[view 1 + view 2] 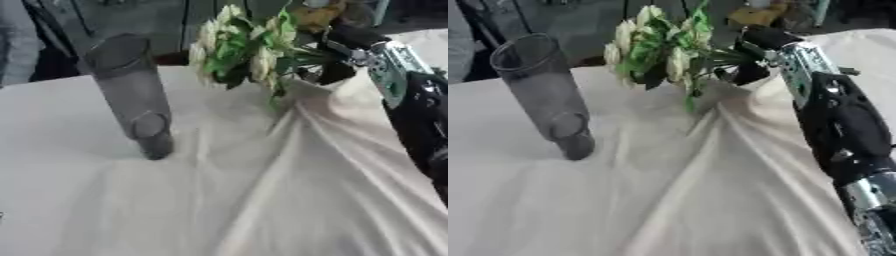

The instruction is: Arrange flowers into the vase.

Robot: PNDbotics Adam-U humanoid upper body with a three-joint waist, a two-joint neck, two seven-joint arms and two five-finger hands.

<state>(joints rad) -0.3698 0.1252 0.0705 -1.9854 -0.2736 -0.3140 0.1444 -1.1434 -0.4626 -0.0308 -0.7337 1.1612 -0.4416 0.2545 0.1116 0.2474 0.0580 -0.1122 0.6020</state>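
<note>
Two head eyes, looking down close, sharing vase (131, 90), flowers (658, 47), cloth (262, 200)

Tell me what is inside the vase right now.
Nothing shows in the vase: through its open mouth and clear wall it looks empty, though the dark base hides the very bottom. The flowers are outside it, off to its right, held in the right hand.

Cream cloth (289, 200) covers the table, rucked into long folds rising toward the far right. Dark grey floor (149, 20) behind the table's far edge. Yellow object (756, 14) at top, blurred, not identifiable.
</note>
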